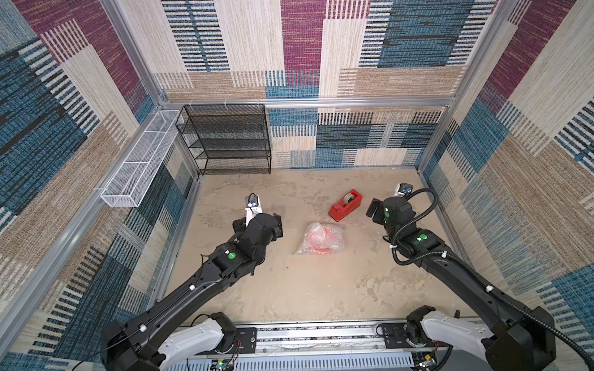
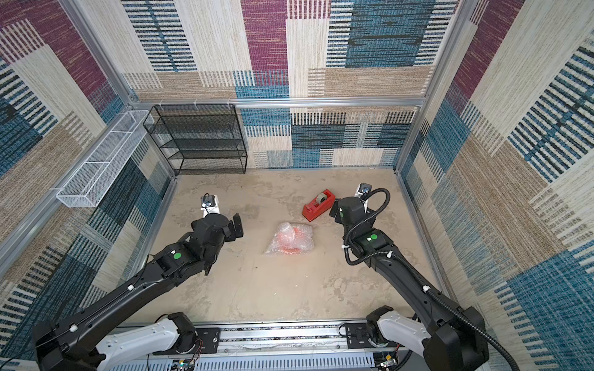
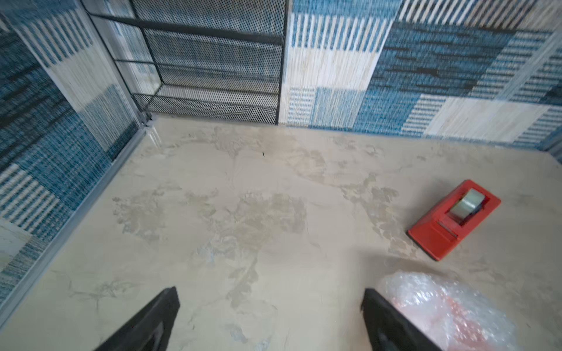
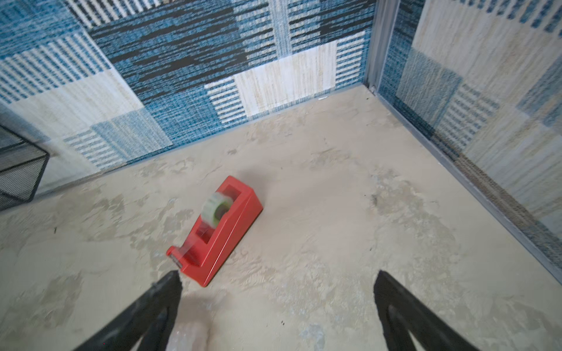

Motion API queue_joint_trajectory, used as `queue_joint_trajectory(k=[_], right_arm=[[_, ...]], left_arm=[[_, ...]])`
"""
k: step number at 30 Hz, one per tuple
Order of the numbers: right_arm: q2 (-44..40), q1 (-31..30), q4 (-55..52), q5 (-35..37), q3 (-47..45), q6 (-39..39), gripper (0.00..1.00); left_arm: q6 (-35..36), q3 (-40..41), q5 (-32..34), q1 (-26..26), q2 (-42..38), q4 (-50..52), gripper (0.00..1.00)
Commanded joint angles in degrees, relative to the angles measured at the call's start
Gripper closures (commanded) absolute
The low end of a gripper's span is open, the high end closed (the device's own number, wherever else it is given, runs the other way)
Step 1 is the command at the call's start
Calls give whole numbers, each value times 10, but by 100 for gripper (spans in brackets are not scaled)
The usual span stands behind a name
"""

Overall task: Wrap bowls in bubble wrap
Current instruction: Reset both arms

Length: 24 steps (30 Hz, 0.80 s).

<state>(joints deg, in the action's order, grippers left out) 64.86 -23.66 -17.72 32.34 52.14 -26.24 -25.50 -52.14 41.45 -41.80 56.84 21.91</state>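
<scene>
A: Beige table (image 1: pixel 289 289), stock?
B: Black mesh rack (image 1: pixel 225 138), far left corner. Clear bubble wrap (image 1: pixel 321 239), mid-table, bundled around the orange bowl (image 1: pixel 322 248). Red tape dispenser (image 1: pixel 345 205) just behind, apart.
A: Grippers?
B: Both empty: left gripper (image 3: pixel 270 293) spread wide beside the bundle; right gripper (image 4: pixel 278 273) spread wide near the dispenser.

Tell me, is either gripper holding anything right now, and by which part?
Nothing is held. Left gripper and right gripper stand open and empty; the bubble wrap lies on the table, apart from both.
</scene>
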Motion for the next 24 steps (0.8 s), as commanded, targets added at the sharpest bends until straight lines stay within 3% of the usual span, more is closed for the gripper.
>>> queue_joint_trajectory(k=[1,2,5,7,9,13,16,19,24], right_arm=[[22,14,-3,6,15,15,0],[27,17,8,10,13,22,1],[31,17,49,144,-22,-22,1],[6,18,192,164,-100,68,1],[-29,32,350,105,-200,157,0],[-62,101,472,-35,-293,167,1],[-43,123,476,-51,-295,191,1],[-17,144,537,-89,-317,230,1],[19,179,638,-130,-360,229,1]], left_arm=[[85,29,34,0,-41,-69,1],[107,45,47,0,-51,-92,1],[229,132,100,1,-90,-252,1],[301,190,136,5,-103,-379,1],[367,226,153,22,-94,-456,1],[337,231,128,106,-39,-430,1],[312,271,73,158,-6,-491,1],[296,316,25,203,26,-556,1],[282,378,-50,263,55,-646,0]])
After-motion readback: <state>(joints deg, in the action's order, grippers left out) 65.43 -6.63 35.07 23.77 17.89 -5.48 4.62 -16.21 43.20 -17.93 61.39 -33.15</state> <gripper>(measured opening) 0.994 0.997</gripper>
